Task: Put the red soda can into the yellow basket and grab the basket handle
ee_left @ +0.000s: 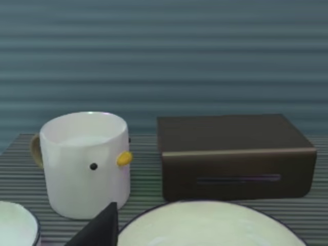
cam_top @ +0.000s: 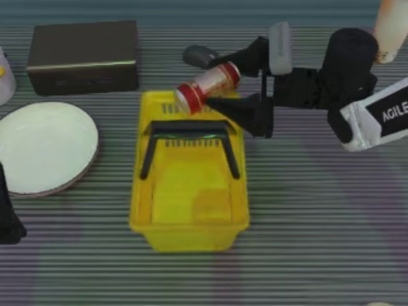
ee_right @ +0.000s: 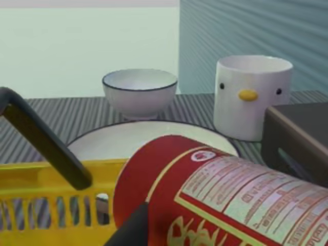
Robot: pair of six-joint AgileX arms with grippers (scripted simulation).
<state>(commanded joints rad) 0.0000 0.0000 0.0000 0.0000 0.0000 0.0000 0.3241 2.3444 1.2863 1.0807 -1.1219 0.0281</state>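
1. Red soda can [ee_right: 215,200] filled the right wrist view, nearest that lens, lying on its side with its label facing up.
2. At the surface's left edge the left pincer [cam_top: 7,220] sat parked, mostly cut off; whether it was open I cannot tell.
3. Near it lay a white plate [cam_top: 44,148], and toward the far left corner stood a dark brown box [cam_top: 83,56]. A white chick mug [ee_left: 84,164] stood beside the box, and a small white bowl [ee_right: 139,92] lay beyond the plate.
4. Mid-surface sat the yellow basket [cam_top: 143,220], its inside apparently bare. The basket handle [cam_top: 188,131] stood raised above the rim.
5. Over the basket's far rim the right pincer [cam_top: 245,80] held the can tilted, closed on its body, silver top pointing toward the left edge.
6. Judging by looks, the can was light, rigid and smooth, so it could slip; a hold across its mid-body seemed soundest. The basket seemed stiff but light, and the thin handle looked best taken at the middle of its crossbar.
7. Hidden: the pincer's contact faces behind the can, and a tall pale object [cam_top: 390,29] cut off at the far right corner.
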